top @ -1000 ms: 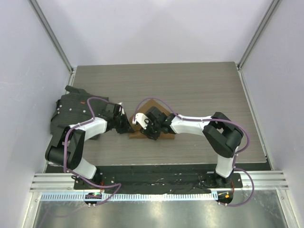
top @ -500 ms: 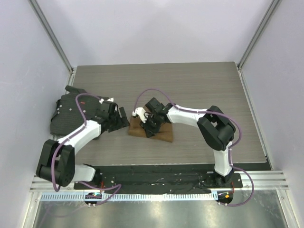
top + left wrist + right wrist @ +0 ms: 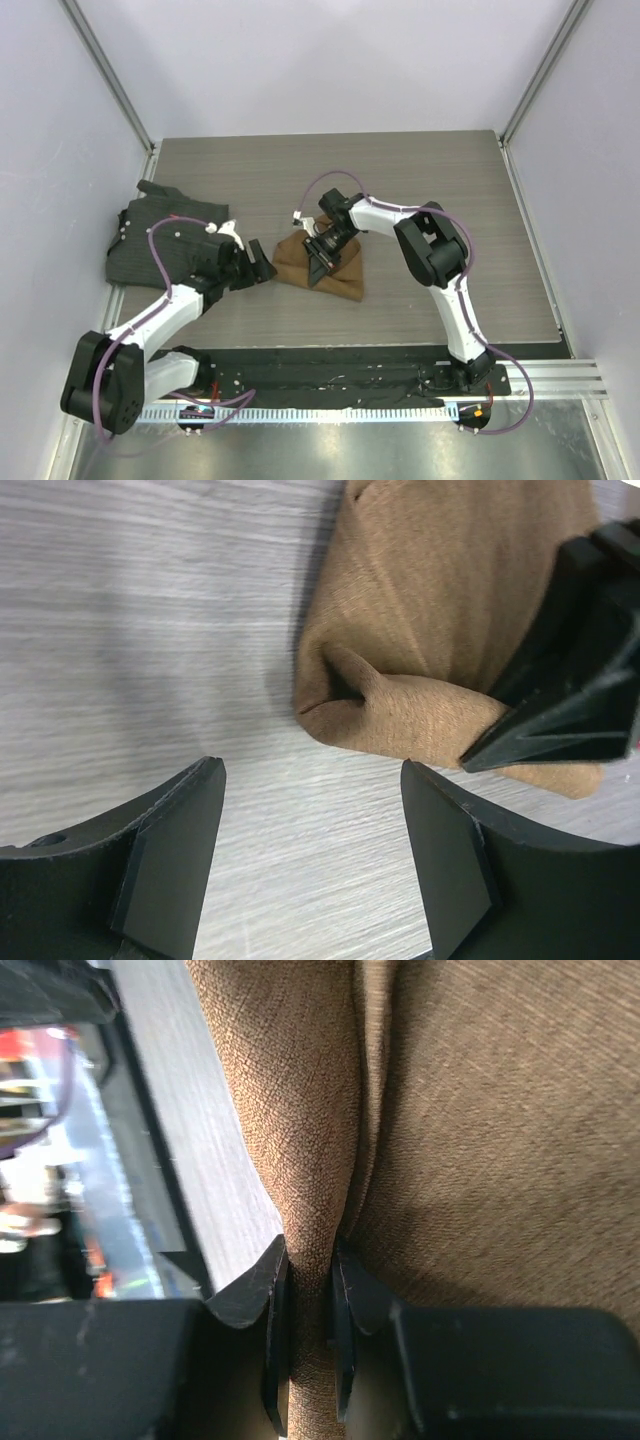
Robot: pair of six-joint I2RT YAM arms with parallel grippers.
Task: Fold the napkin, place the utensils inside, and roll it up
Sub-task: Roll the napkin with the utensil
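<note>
1. Napkin (image 3: 345, 278): tan cloth, loosely bunched, lying at the middle of the worktop (image 3: 420, 180).
2. Right claw (image 3: 310, 1290) pinches a raised ridge of it, likely to lift and carry a fold over.
3. Left claw (image 3: 312, 780), spread and empty, hovers at the cloth's 9 o'clock, seemingly ready to steady that edge.

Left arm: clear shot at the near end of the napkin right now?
Probably yes. The left gripper is open, with the napkin's bunched end just ahead of its fingers and only bare table between. The right gripper pinches a fold farther along, not blocking that end.
</note>
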